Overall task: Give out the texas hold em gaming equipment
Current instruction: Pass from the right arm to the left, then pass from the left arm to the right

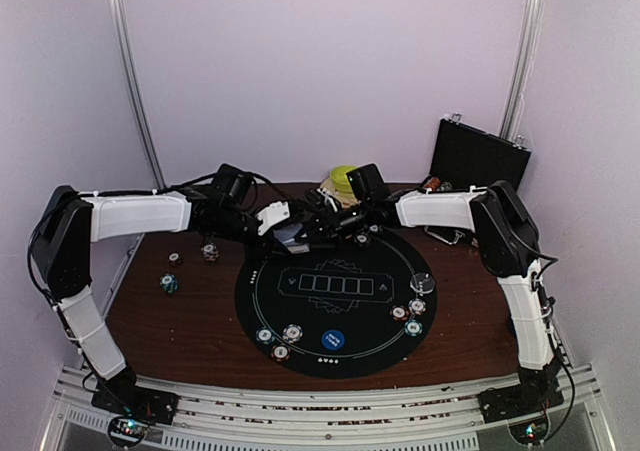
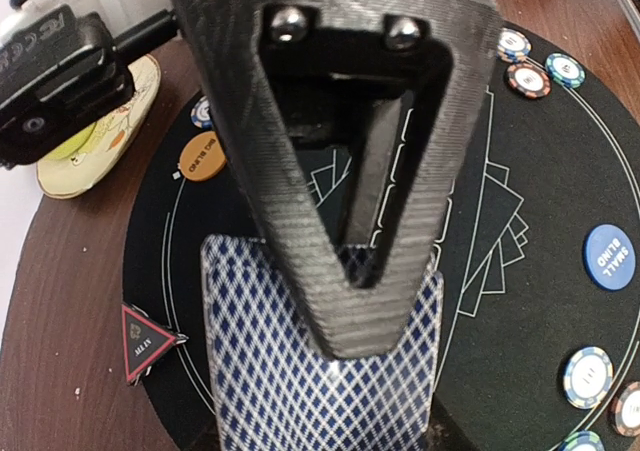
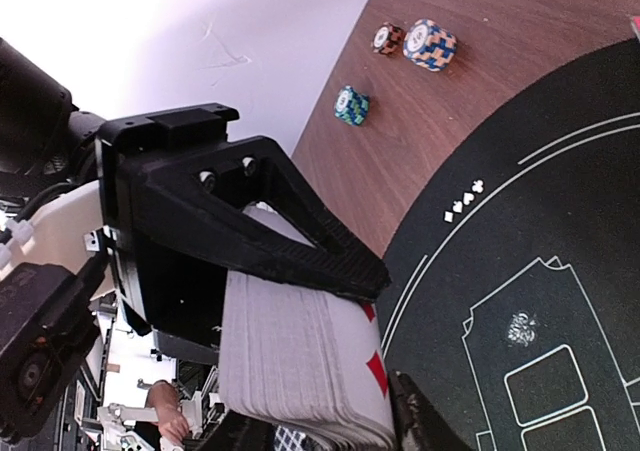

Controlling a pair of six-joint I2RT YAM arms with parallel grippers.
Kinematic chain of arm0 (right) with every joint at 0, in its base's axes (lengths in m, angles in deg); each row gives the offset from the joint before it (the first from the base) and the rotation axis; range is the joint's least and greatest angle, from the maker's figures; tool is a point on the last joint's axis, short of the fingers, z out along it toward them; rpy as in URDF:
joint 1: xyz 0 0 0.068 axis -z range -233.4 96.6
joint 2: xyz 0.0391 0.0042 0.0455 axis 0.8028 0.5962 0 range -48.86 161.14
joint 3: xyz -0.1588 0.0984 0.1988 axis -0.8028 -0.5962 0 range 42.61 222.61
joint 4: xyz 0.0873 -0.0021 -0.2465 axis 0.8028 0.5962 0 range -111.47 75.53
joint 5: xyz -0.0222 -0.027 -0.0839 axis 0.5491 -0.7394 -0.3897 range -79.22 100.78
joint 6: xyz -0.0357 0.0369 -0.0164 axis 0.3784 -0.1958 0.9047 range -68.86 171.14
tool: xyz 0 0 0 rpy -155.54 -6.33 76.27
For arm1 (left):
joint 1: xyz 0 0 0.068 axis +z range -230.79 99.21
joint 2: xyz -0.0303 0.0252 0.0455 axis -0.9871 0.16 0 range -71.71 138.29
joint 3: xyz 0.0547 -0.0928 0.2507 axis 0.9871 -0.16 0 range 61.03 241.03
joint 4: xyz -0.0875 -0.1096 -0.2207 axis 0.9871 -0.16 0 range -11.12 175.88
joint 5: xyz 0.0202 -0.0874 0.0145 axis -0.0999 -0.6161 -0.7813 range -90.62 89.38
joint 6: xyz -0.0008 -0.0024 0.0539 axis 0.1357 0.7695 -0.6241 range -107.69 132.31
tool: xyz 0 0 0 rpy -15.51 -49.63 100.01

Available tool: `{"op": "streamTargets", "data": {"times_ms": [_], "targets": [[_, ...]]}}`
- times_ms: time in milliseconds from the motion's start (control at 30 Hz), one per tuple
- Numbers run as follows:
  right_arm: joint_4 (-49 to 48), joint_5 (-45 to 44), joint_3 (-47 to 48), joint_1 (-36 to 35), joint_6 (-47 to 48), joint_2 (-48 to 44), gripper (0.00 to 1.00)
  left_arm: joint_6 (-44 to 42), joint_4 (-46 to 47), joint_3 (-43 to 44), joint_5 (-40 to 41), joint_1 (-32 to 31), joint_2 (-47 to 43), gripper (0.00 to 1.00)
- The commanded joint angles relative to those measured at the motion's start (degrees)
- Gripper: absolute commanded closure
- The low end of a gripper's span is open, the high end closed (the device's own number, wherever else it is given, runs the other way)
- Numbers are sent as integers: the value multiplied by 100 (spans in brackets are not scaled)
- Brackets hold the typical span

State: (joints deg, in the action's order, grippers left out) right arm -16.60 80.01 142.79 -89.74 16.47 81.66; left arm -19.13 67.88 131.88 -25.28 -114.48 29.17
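Deck [image 3: 300,366] sits clamped in the left end effector above the mat [image 1: 360,318], presumably so the right end effector can peel a card off.

white arm shells [image 1: 140,216], black joints [image 1: 60,239]

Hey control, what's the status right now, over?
Left gripper shut on the card deck. Right gripper at the same deck, grip unclear. Deck over the far edge of the mat; green bowl close behind.
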Motion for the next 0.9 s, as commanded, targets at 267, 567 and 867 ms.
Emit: {"op": "streamTargets", "data": {"times_ms": [267,567,867], "targets": [[661,-95,434,-72,849,64,68,59,-238,178,-64,38,258,63],[-311,438,237,-141,-104,143,91,33,-251,150,-34,18,274,55],[-547,557,79,-137,-274,55,100,14,-179,70,93,38,259,2]]}}
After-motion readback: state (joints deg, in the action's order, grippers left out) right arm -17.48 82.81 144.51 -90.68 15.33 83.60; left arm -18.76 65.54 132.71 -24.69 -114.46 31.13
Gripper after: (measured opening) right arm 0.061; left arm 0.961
